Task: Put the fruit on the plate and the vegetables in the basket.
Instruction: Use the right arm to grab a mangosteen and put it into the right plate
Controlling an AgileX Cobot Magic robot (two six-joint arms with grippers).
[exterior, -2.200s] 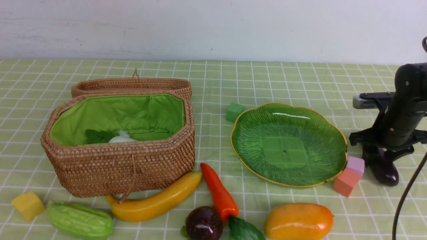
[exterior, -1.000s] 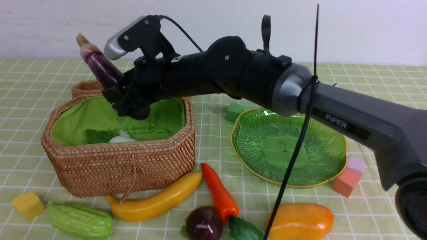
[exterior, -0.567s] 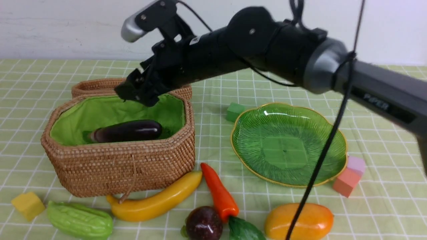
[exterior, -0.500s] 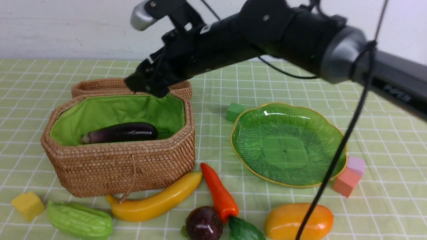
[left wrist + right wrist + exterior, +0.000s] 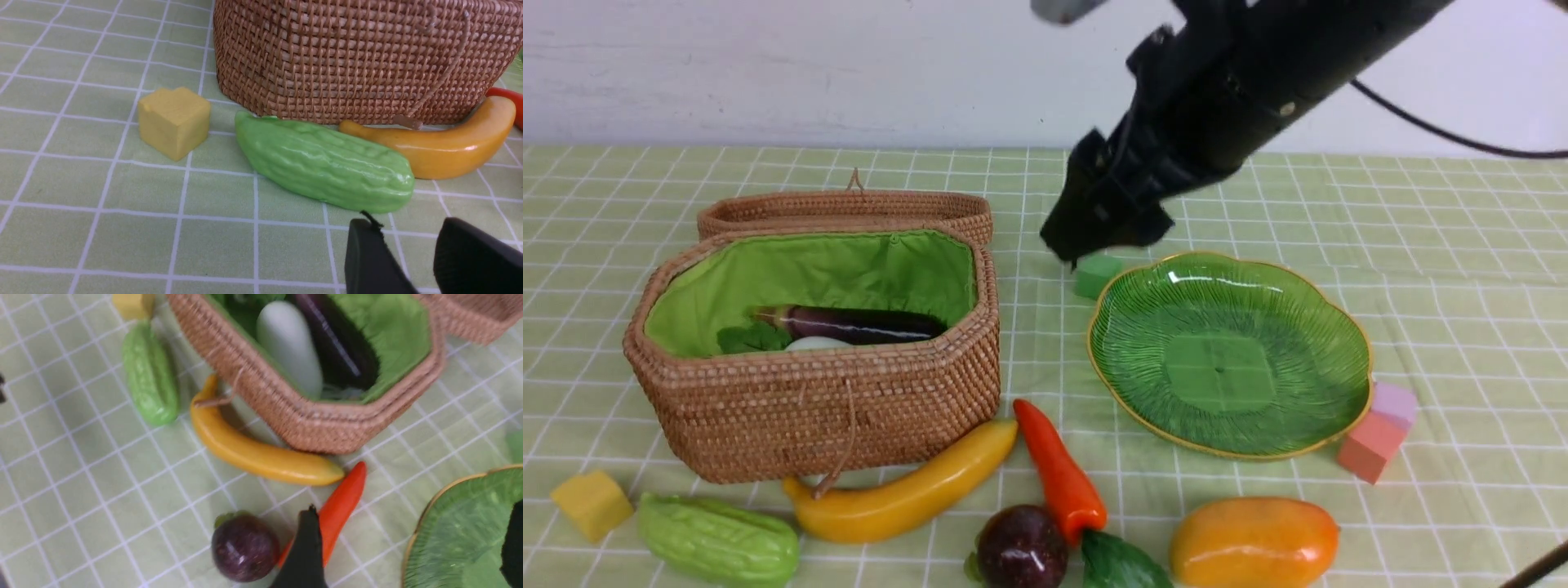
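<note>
Having dropped the eggplant (image 5: 866,325) into the basket (image 5: 809,408), the right pincer (image 5: 1101,234), spread empty, has pulled away.

Lit brightly and evenly from overhead, with no harsh contrast anywhere. Only soft, pale shadows under the basket (image 5: 833,408) and beneath the gourd (image 5: 322,163). White streaks of glare toward the far side of the plate (image 5: 1229,351); small hot highlights on the mango (image 5: 1254,543), the purple fruit (image 5: 1023,545) and the banana (image 5: 445,147). Crisp across the checked cloth (image 5: 1462,327) in the front view, yet smeared by motion along the right arm (image 5: 1241,90). Blurred throughout in the right wrist view, with streaked grid lines and softened weave. Sharp at mid-distance in the left wrist view, out of focus on the near dark fingers (image 5: 367,261) of the left gripper (image 5: 408,228). Slightly washed out on the far white wall (image 5: 768,65).
</note>
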